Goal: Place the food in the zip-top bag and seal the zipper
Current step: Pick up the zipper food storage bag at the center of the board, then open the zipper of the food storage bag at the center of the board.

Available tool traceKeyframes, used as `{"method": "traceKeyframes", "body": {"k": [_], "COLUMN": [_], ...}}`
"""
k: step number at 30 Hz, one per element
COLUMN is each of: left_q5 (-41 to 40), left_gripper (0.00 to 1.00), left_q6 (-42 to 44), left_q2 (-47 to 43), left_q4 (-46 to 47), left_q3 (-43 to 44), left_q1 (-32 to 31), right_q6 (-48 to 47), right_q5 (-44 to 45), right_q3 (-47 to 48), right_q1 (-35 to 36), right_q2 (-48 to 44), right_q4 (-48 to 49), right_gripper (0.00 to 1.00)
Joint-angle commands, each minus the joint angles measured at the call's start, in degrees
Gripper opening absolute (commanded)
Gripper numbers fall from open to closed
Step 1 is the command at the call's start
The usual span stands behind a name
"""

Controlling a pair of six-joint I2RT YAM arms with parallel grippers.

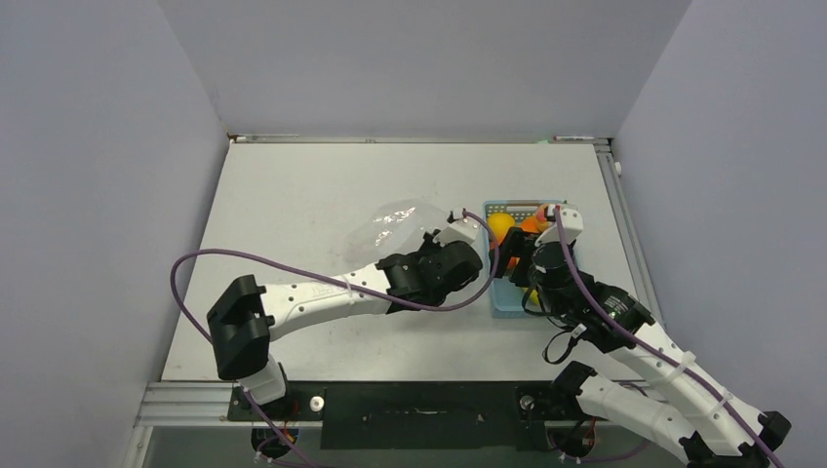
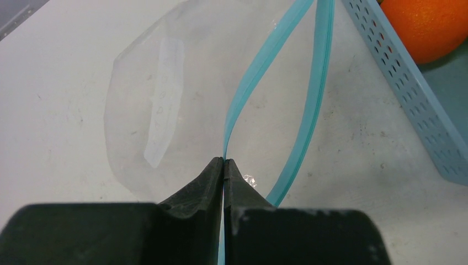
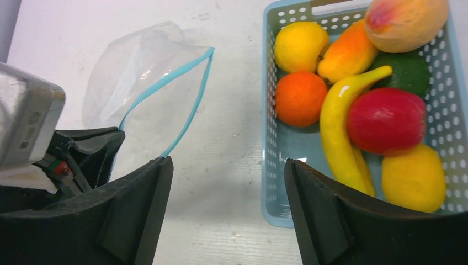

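The clear zip-top bag [image 1: 395,229] lies left of the basket with its mouth open. In the left wrist view the bag [image 2: 165,105] shows its teal zipper [image 2: 314,105] spread in two strips. My left gripper [image 2: 223,163] is shut on the near zipper strip, and it also shows in the top view [image 1: 466,234]. The food lies in the basket: an orange [image 3: 301,98], a lemon [image 3: 301,44], a banana [image 3: 342,127], a red fruit [image 3: 386,118], a green one [image 3: 411,72]. My right gripper [image 3: 226,161] is open and empty above the basket's near left corner.
The light blue mesh basket [image 3: 269,138] stands right of the bag, with its near edge in the top view [image 1: 502,304]. The bag [image 3: 141,72] and its zipper [image 3: 165,83] lie to its left. Grey walls enclose the table [image 1: 293,195] on three sides.
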Motion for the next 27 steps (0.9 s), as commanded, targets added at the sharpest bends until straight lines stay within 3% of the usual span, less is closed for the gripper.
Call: {"method": "traceKeyframes", "body": {"k": [1,27], "left_q5": [3.0,9.3], "left_gripper": [0.00,0.00], "left_q6": [-2.0,-7.2], "left_q2": [-4.5,-10.4], "left_q4": [-3.0,-5.6], "left_q3": [3.2,5.6], "left_q1": [-0.3,-0.2], "right_q6": [2.7,12.0], "right_q5": [-5.2,-14.7], "right_q3": [-1.4,-7.1], "right_q1": [0.4,0.9], "right_q2": [2.5,16.0], "right_q4": [7.4,26.5], "right_gripper": [0.75,0.60]}}
